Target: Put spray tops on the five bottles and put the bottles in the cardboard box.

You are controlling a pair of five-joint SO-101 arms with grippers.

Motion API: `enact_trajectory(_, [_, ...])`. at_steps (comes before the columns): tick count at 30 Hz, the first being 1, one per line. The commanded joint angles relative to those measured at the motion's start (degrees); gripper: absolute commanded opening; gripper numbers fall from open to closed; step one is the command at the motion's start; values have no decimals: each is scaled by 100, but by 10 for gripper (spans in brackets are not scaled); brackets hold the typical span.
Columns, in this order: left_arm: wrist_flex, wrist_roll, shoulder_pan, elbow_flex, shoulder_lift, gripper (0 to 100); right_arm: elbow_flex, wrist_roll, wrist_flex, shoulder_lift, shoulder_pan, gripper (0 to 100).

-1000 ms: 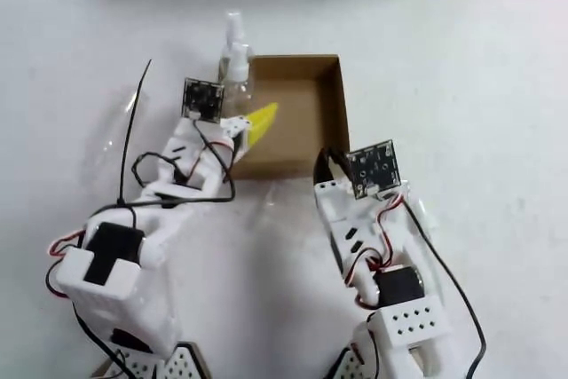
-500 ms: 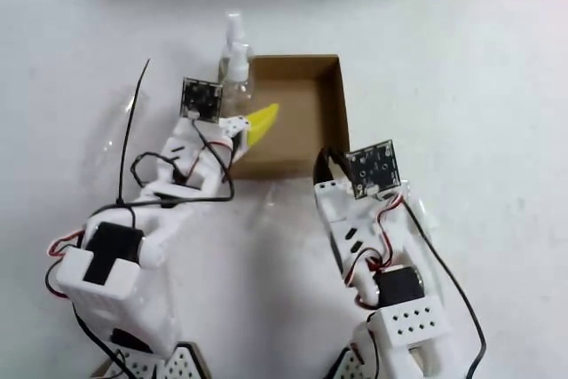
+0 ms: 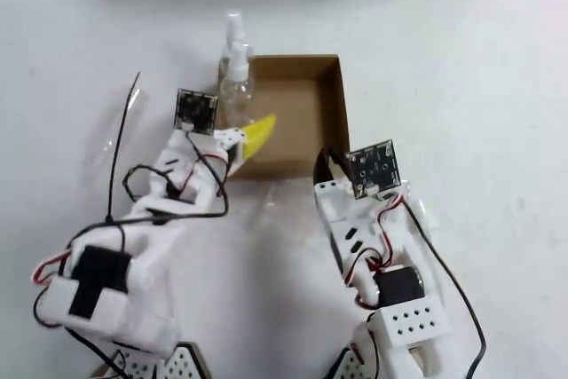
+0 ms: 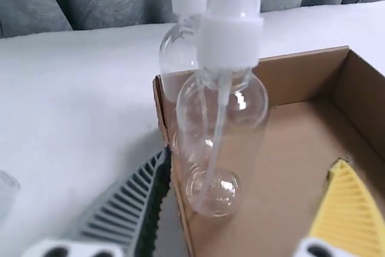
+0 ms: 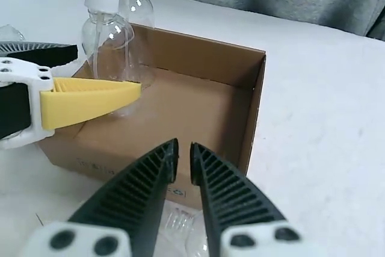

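My left gripper (image 4: 251,161) stands wide open with nothing in it. Its grey finger (image 4: 129,209) is outside the cardboard box (image 4: 301,76) and its yellow finger (image 4: 346,209) inside, so the jaws straddle the box's side wall. Over the last second this arm has drawn back toward its base, and the yellow finger has slid a little away from the far corner. The capped bottle (image 4: 219,124) stands upright on the box floor in that corner, apart from both fingers. I read that as a finished release: 2 bottles are packed and the arm is clearing out.

My right gripper (image 5: 183,148) has not moved. Its black jaws are almost closed, with only a thin slit between them and nothing held, and it hangs just short of the box's near wall.

A second bottle (image 4: 177,52), also capped, stands in the box too, just behind the first. I judge it already packed.
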Motion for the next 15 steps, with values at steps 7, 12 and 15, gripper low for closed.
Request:
enact_trajectory(7, [2031,0,-57,-9,-1464,371,-62,9,-127,-40,-13,15])
enact_trajectory(12, [2919,0,-57,-9,-2079,370,-53,9,-119,-40,-4,15])
enact_trajectory(15, [3323,0,-66,-9,-2457,370,-53,9,-101,-40,-4,15])
